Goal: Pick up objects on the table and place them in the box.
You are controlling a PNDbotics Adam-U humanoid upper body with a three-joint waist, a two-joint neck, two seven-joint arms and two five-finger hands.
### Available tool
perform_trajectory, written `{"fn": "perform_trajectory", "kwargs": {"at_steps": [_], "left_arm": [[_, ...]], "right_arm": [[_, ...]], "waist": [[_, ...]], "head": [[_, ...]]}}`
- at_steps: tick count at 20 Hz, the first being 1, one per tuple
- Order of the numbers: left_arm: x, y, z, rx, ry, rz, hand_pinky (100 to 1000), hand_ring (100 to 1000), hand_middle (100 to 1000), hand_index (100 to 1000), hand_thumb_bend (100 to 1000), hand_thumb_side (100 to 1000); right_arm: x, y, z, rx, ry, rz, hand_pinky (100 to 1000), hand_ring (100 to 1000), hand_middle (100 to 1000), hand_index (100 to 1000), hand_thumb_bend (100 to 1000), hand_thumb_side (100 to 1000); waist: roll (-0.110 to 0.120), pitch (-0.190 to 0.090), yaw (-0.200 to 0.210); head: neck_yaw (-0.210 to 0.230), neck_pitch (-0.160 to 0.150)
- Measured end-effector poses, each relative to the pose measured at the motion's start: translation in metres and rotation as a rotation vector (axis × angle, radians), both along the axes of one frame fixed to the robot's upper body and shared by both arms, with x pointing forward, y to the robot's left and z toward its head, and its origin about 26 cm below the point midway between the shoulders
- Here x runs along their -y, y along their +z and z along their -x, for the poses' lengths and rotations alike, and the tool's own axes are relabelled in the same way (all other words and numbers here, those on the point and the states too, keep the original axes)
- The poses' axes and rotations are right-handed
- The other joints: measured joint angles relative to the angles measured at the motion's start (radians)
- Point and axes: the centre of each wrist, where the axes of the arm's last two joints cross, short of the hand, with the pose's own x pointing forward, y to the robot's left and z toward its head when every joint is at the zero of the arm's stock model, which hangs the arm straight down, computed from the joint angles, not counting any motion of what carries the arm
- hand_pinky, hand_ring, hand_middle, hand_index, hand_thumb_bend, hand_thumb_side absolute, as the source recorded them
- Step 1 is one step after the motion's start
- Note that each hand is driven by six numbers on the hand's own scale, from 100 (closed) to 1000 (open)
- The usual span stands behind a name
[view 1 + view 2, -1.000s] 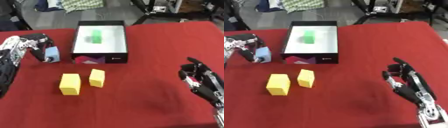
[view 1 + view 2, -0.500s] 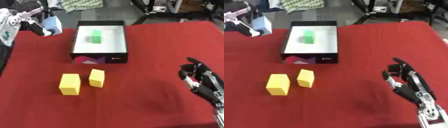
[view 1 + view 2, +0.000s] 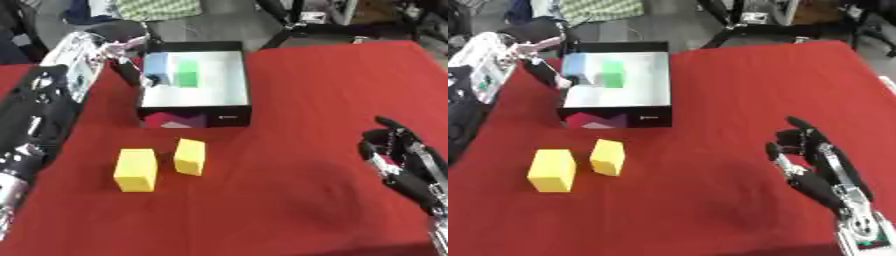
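Observation:
A black box (image 3: 226,119) with a white floor stands at the back of the red table (image 3: 289,200). A green block (image 3: 185,73) lies inside it. My left hand (image 3: 121,52) reaches over the box's left wall, fingers curled on a light blue block (image 3: 156,66) held just inside the box's left side. Two yellow blocks lie in front of the box, a larger one (image 3: 136,170) and a smaller one (image 3: 190,156) to its right. My right hand (image 3: 815,161) rests open at the lower right, fingers up, holding nothing.
Beyond the table's far edge are a grey floor, dark stands (image 3: 297,20) and a checked cloth (image 3: 157,7). My left forearm (image 3: 39,115) lies along the table's left side, close to the yellow blocks.
My left hand lifted the light blue block off the table's left side, carried it back and then right, over the box's left wall. The right hand has stayed put.

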Motion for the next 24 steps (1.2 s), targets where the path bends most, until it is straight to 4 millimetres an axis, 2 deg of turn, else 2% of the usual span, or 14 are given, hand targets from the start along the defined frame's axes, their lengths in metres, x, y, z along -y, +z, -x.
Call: {"fn": "perform_trajectory", "kwargs": {"at_steps": [1, 3, 4, 5, 8, 11, 14, 16, 20, 24], "left_arm": [[0.003, -0.004, 0.0, 0.004, 0.0, -0.006, 782, 687, 678, 859, 772, 468], [0.005, -0.008, -0.001, 0.01, 0.001, -0.015, 808, 736, 732, 889, 890, 527], [0.005, -0.009, -0.001, 0.012, 0.003, -0.018, 814, 747, 744, 894, 921, 538], [0.004, -0.01, -0.001, 0.014, 0.004, -0.019, 828, 768, 768, 906, 1000, 566], [0.002, -0.011, -0.001, 0.018, 0.014, -0.02, 840, 788, 791, 911, 1000, 592], [-0.008, -0.005, 0.0, 0.044, 0.037, -0.013, 830, 766, 775, 904, 1000, 577], [-0.024, 0.018, 0.003, 0.084, 0.036, 0.023, 816, 732, 744, 890, 964, 558], [-0.038, 0.04, 0.009, 0.097, 0.013, 0.06, 811, 704, 716, 881, 893, 536], [-0.07, 0.077, 0.036, 0.007, -0.096, 0.114, 804, 699, 704, 875, 839, 519], [-0.091, 0.09, 0.08, -0.155, -0.182, 0.04, 799, 718, 715, 879, 828, 501]], "right_arm": [[0.0, 0.0, 0.0, 0.0, 0.0, 0.0, 779, 771, 707, 938, 340, 488], [0.0, 0.0, 0.0, 0.0, 0.001, 0.0, 779, 771, 706, 938, 339, 488], [0.0, 0.0, 0.0, 0.0, 0.001, 0.0, 779, 771, 706, 938, 339, 488], [0.0, 0.0, 0.0, 0.0, 0.001, 0.0, 779, 771, 706, 938, 338, 489], [0.0, 0.0, 0.0, 0.0, 0.001, 0.0, 779, 771, 706, 938, 338, 489], [0.0, 0.0, 0.0, 0.0, 0.0, 0.0, 779, 771, 706, 938, 337, 490], [0.0, 0.0, 0.0, -0.001, -0.001, -0.001, 779, 771, 706, 938, 336, 490], [0.0, 0.0, 0.0, -0.001, -0.003, 0.0, 779, 771, 706, 938, 335, 491], [0.001, 0.0, 0.0, 0.002, -0.007, 0.001, 780, 771, 706, 938, 334, 492], [0.003, 0.0, 0.0, 0.003, -0.013, 0.005, 780, 771, 707, 939, 331, 495]], "waist": [[0.0, 0.0, 0.0], [0.0, 0.0, -0.001], [0.0, 0.0, -0.001], [0.0, 0.0, -0.001], [0.0, 0.0, 0.0], [0.0, 0.0, 0.002], [0.0, 0.0, 0.01], [0.0, 0.0, 0.015], [0.001, -0.006, 0.027], [0.01, -0.006, 0.033]], "head": [[0.0, 0.0], [0.0, 0.0], [-0.001, 0.0], [-0.002, 0.0], [-0.007, 0.0], [-0.01, 0.0], [-0.015, 0.0], [-0.019, 0.0], [-0.029, 0.0], [-0.038, 0.0]]}}
